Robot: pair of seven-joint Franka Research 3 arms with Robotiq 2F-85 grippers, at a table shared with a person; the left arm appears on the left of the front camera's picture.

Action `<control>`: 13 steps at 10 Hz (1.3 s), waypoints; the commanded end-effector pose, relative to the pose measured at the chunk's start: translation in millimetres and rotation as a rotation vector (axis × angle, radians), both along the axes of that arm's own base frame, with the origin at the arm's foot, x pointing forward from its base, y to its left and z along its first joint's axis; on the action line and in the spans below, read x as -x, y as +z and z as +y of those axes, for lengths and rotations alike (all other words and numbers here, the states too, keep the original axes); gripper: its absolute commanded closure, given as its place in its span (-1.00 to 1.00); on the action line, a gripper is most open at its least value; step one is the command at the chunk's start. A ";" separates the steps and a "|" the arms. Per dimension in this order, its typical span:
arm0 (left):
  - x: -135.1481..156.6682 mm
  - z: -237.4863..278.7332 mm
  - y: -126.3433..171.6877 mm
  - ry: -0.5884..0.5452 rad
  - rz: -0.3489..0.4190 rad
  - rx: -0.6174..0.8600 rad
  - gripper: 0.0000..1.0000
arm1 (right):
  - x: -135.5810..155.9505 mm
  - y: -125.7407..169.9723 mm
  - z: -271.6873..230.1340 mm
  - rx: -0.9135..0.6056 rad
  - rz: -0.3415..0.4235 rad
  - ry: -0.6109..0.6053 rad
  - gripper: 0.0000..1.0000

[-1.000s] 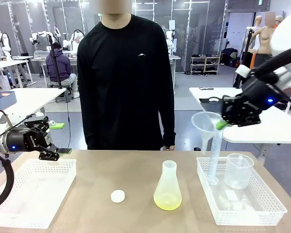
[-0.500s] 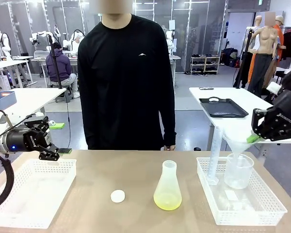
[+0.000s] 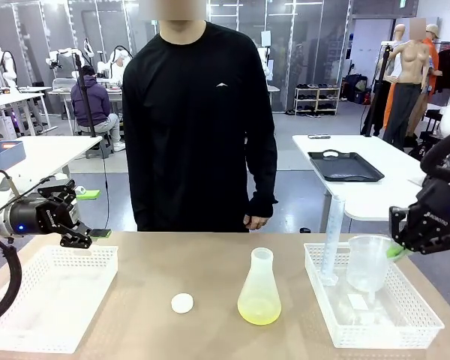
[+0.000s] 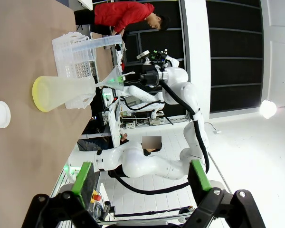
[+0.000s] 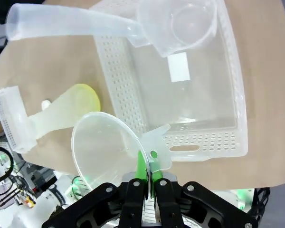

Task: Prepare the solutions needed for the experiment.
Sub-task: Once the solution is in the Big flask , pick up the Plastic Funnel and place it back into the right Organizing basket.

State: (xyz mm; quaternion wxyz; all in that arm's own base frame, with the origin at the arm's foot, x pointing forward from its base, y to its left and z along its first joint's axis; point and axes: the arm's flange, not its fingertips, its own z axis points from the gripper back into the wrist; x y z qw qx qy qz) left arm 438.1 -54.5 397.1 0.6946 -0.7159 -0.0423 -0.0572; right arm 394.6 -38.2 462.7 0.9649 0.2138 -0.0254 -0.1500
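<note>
Front view, biggest things first: what's there?

A tan surface (image 3: pixel 210 277), with a person in a black long-sleeved top (image 3: pixel 199 120) standing at its far side. Two white perforated plastic baskets sit on it, a left basket (image 3: pixel 75 250) and a right basket (image 3: pixel 386 335).

And the hands?

The left hand (image 3: pixel 90 214) hangs over the left basket's far edge. It is empty, and the left wrist view shows its green pads (image 4: pixel 83 178) spread wide. The right hand (image 3: pixel 396 251) hangs over the right basket's right side. The right wrist view shows it (image 5: pixel 146 166) pinched together on the tab of a clear plastic funnel (image 5: pixel 104 147). I can't tell whether the funnel touches anything below.

What's inside that basket?

A tall clear graduated cylinder (image 3: pixel 332 240), upright, with a clear plastic beaker (image 3: pixel 367 270) just beside it.

Where's the solution?

The pale yellow-green liquid (image 3: pixel 259 309) pools in the wide base of a translucent whitish conical flask (image 3: pixel 260 262), which stands between the baskets near the middle of the surface. The flask is upright, its long axis vertical and its neck pointing up. The liquid lies as a shallow layer, wider than deep.

Anything smaller?

A small white round disc (image 3: pixel 182 302) lies to the flask's left, apart from it.
</note>
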 end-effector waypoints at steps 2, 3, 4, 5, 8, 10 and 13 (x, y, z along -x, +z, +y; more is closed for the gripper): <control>1.0 -0.3 0.8 -0.002 -0.010 0.003 -1.00 | -11.1 -20.5 -3.3 0.068 0.013 -0.034 1.00; 1.0 -0.3 0.8 -0.002 -0.010 0.003 -1.00 | -14.8 -25.7 -1.0 0.080 -0.001 -0.056 0.76; 1.0 -0.3 0.8 -0.002 -0.010 0.003 -1.00 | -16.8 -28.3 0.7 0.093 -0.003 -0.054 0.53; 1.0 -0.3 0.8 -0.002 -0.010 0.003 -1.00 | -18.4 -29.6 2.1 0.094 -0.009 -0.053 0.36; 1.0 -0.3 0.8 -0.002 -0.010 0.003 -1.00 | -28.2 -37.5 9.0 0.113 0.005 -0.043 -0.27; 1.0 -0.3 0.8 -0.002 -0.010 0.003 -1.00 | -20.6 -30.5 -0.3 0.070 -0.010 -0.016 -0.27; 1.0 -0.3 0.8 -0.002 -0.010 0.003 -1.00 | -20.6 -30.5 -0.3 0.070 -0.010 -0.016 -0.27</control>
